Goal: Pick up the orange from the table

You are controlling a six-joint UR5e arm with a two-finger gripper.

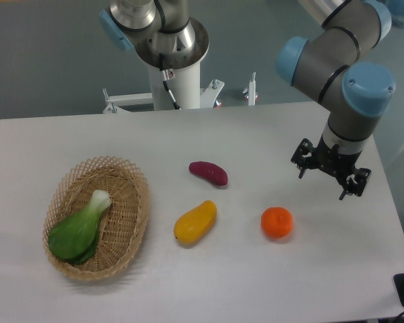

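The orange (277, 223) is a small round bright-orange fruit lying on the white-grey table (269, 134), right of centre and toward the front. My gripper (322, 184) hangs above the table to the upper right of the orange, clear of it. Its two dark fingers stand apart with nothing between them, so it is open and empty.
A yellow-orange mango-like fruit (195, 221) lies left of the orange. A purple sweet potato (209, 172) lies behind that fruit. A wicker basket (131, 202) with a green bok choy (79, 229) stands at the front left. The robot base (175, 67) stands behind the table.
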